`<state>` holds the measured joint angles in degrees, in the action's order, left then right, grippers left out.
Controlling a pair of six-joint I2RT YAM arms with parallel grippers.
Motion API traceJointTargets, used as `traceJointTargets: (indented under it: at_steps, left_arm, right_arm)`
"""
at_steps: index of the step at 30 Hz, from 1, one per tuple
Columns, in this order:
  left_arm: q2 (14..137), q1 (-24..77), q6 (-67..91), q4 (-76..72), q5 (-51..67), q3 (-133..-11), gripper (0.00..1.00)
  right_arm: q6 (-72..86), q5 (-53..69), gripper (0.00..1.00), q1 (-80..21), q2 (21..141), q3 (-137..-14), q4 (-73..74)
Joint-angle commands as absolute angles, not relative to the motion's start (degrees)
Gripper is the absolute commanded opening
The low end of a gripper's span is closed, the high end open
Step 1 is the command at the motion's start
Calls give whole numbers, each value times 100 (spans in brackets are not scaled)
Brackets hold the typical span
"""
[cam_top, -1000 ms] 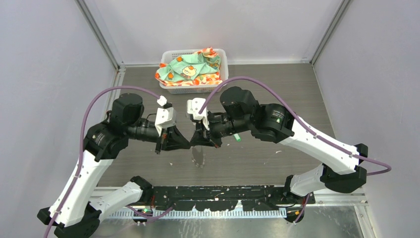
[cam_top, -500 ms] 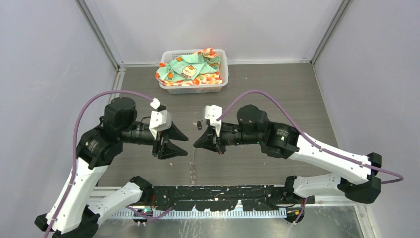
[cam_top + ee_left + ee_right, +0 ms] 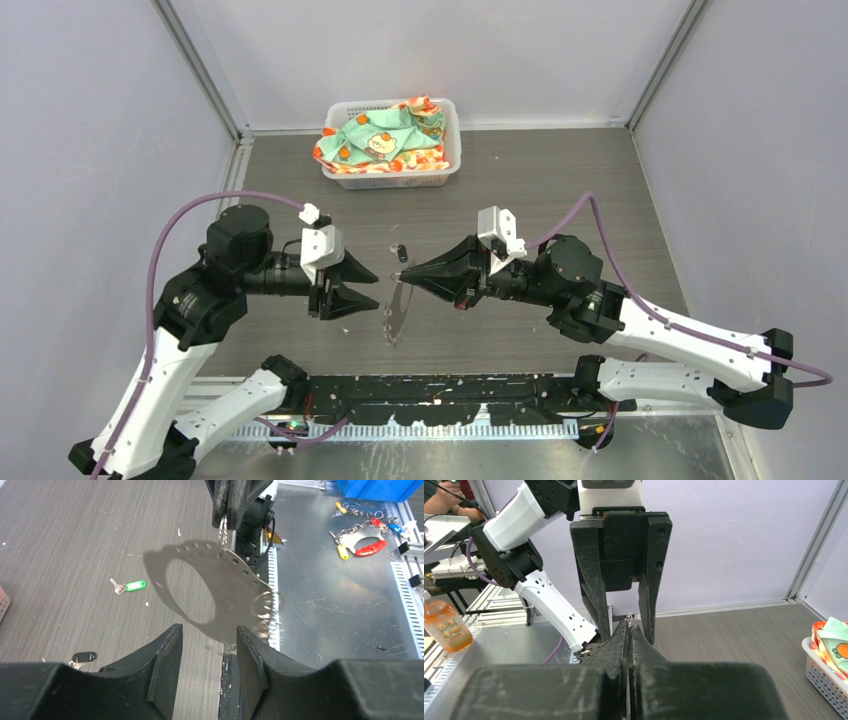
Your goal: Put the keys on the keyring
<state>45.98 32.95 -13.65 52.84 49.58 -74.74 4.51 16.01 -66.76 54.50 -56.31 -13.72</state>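
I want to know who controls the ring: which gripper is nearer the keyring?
Right. The right gripper is shut on a short chain at the upper edge of the keyring, which hangs from it. The left gripper stands open beside its lower part, not gripping it.

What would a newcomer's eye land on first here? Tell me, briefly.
The keyring, a wide, thin, perforated metal loop, dangles from the shut right pincer, with the open left pincer facing it. The green-headed key and black-headed key lie loose on the table. A white basket of bright cloth sits at the far edge.
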Motion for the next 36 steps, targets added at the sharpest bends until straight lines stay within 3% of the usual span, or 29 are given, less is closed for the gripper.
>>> traceJointTargets:
  at_steps: [1,9,36]
  left_arm:
    - [4600,3313,-531,4292,5266,-7268,44]
    - [4605,3313,754,3191,5752,-7144,34]
    - [4386,3313,959,3031,5422,-7111,10]
  right_arm:
    - [712,1489,1,-6704,5415,-5484,-2528]
    - [846,1468,1,-6704,5629,-5353,-3099]
    - [1188,1382,1,-6741,5891,-5016,-3522]
